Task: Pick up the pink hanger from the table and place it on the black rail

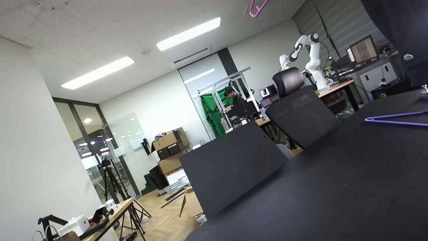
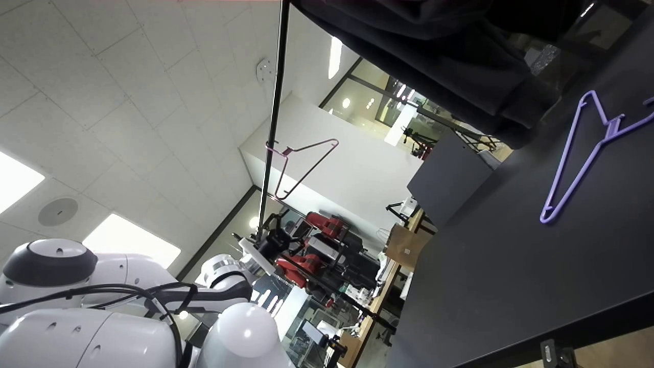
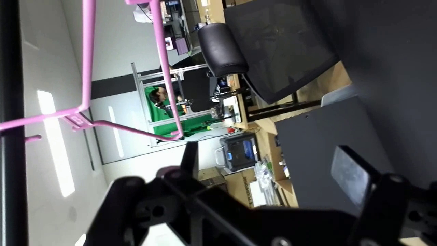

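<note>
The pink hanger (image 2: pixel 287 151) hangs by its hook on the black rail (image 2: pixel 276 92) in an exterior view. In the wrist view the pink hanger (image 3: pixel 87 58) is at the upper left, its hook crossing the black rail (image 3: pixel 13 164) at the left edge. Only a corner of the pink hanger (image 1: pixel 254 16) shows at the top of an exterior view. My gripper (image 2: pixel 294 232) is beside the rail, apart from the hanger. In the wrist view my gripper (image 3: pixel 271 164) is open, with nothing between its fingers. The black table (image 2: pixel 490 266) lies well away from my gripper.
A violet-purple hanger (image 2: pixel 566 148) lies on the table; it also shows in an exterior view (image 1: pixel 398 122). Upright dark panels (image 1: pixel 234 164) stand at the table edge. A black cloth (image 2: pixel 434 61) hangs above the table. An office chair (image 1: pixel 301 117) stands behind the table.
</note>
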Controlling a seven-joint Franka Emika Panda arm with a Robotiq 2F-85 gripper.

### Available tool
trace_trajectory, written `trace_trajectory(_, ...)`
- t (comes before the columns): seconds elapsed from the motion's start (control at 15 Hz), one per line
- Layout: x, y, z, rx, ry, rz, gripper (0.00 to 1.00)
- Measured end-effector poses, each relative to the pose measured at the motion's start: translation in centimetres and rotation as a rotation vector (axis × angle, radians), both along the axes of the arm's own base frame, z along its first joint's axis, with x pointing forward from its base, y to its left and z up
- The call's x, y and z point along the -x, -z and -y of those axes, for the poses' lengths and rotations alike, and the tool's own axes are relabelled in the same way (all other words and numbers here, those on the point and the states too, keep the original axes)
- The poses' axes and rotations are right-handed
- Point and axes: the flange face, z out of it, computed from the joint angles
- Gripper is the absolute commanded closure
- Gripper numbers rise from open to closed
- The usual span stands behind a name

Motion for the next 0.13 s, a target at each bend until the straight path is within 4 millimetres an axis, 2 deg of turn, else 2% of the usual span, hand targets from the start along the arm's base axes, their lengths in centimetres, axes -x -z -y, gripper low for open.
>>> trace_trajectory(0.13, 0.08, 0.15, 0.08, 0.035, -0.005, -0.047, 0.00)
